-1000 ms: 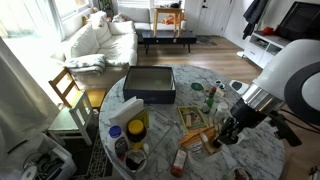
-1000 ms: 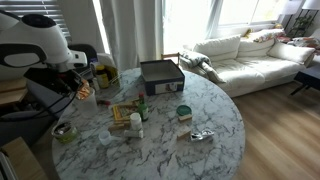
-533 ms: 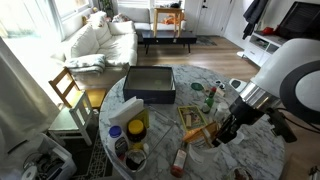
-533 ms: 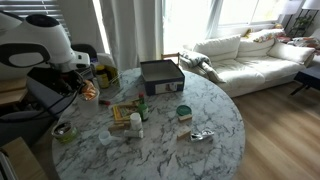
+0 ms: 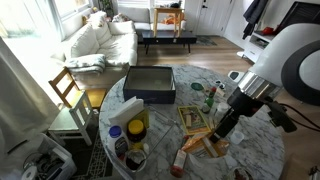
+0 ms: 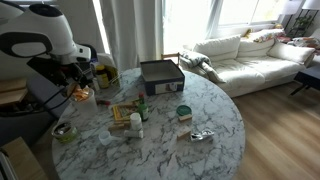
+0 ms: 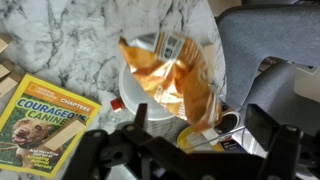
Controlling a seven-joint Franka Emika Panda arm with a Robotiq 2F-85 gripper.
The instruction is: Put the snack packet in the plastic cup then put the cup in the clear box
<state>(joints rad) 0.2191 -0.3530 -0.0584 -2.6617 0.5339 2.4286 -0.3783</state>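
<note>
The orange snack packet point(image 7: 172, 78) stands crumpled inside the translucent whitish plastic cup point(image 7: 132, 88) on the marble table, its top sticking out above the rim. My gripper point(image 7: 200, 125) hangs just above the cup, open, its dark fingers point(image 7: 140, 118) spread wide and touching nothing. In both exterior views the gripper point(image 5: 219, 128) point(image 6: 80, 84) hovers over the cup point(image 5: 213, 147) point(image 6: 80, 96) near the table's edge. The clear box point(image 5: 150, 84) point(image 6: 160, 74), shallow with a pale inside, sits apart across the table.
A yellow children's book point(image 7: 42, 120) lies beside the cup, and a round yellow thing point(image 7: 192, 137) sits off to the side of the gripper. Bottles and jars point(image 5: 135, 130) crowd the table, with a green bottle point(image 5: 210, 98) and a lying red-capped bottle point(image 5: 180, 160) close by.
The jaws have opened and let go of the snack packet, which now rests in the cup. The arm has lifted slightly above it.
</note>
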